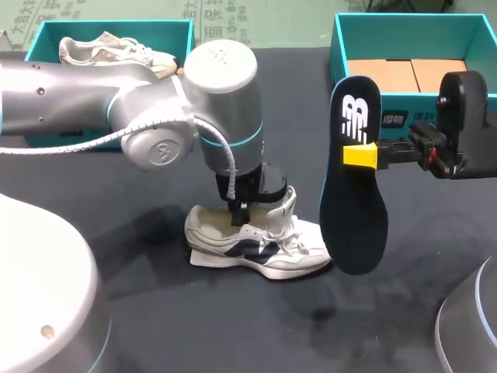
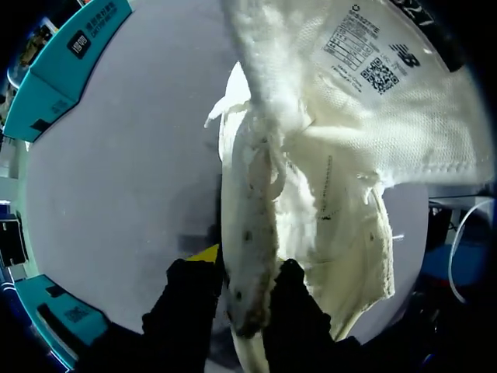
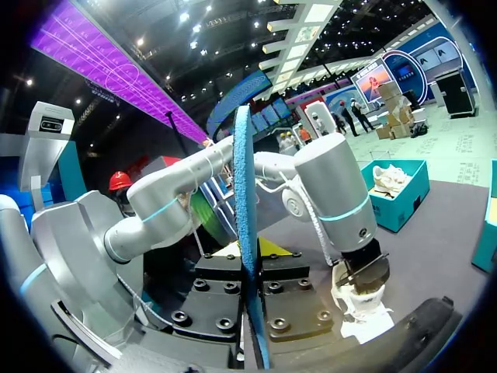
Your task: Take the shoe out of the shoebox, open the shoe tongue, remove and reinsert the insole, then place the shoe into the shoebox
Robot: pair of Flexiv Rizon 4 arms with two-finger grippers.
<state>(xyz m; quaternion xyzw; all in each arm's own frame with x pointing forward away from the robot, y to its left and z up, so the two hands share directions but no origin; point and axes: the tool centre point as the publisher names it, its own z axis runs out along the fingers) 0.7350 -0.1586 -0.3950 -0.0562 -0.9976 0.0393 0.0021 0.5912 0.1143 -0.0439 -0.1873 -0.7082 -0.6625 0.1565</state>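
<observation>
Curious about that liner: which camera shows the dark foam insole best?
Head view: the dark foam insole shows its whole face and white logo. Right wrist view shows only its thin blue edge between the jaws. Left wrist view misses it.

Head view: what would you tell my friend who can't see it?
The right arm holds a dark blue foam insole upright in its jaws above the dark table. Beside it, the left arm grips a white and navy sneaker standing on the table.
</observation>
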